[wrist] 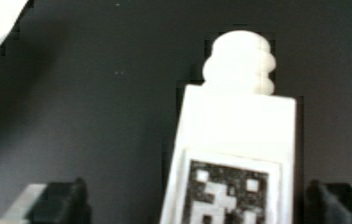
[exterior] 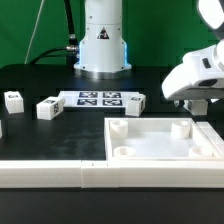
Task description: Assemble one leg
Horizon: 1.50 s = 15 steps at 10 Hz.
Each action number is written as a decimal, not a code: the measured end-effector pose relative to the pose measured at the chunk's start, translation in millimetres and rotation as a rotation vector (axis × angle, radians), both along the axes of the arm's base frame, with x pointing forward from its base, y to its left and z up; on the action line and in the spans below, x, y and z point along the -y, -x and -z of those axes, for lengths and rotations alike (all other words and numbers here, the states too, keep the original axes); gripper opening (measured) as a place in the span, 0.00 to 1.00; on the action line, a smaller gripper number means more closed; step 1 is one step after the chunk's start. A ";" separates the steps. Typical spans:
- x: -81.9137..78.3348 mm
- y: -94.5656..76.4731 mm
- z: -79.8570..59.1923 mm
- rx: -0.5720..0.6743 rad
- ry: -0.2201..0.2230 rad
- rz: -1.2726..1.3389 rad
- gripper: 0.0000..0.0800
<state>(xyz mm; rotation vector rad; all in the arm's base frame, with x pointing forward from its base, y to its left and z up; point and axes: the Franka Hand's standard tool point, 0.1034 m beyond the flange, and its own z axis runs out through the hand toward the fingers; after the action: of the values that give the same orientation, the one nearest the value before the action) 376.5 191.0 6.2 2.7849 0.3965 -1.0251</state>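
The arm reaches to the exterior view's right, its white wrist bent down so that the gripper (exterior: pixel 193 102) hangs low over the dark surface (exterior: pixel 40 80), just behind the far edge of the large white panel (exterior: pixel 160 145). In the wrist view the leg (wrist: pixel 237 130) sits between the two fingers (wrist: pixel 57 203), tag toward the camera, rounded tip pointing away. A dark gap shows on each side of it: the gripper is spread wide and grasps nothing.
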 end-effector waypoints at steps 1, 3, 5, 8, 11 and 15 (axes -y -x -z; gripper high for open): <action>0.0 0.0 0.0 0.000 0.000 -0.001 0.57; 0.0 -0.1 -0.1 0.000 0.000 -0.001 0.36; 0.0 -0.1 -0.1 0.000 0.000 -0.001 0.36; 2.5 -1.7 -2.6 -0.007 -0.019 -0.024 0.36; 33.6 -21.1 -52.8 0.026 -0.103 -0.077 0.36; 45.1 -31.1 -65.4 0.091 -0.137 -0.078 0.36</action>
<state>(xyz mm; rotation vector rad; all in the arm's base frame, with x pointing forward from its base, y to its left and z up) 407.6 145.9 71.6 2.8969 0.5796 -0.8815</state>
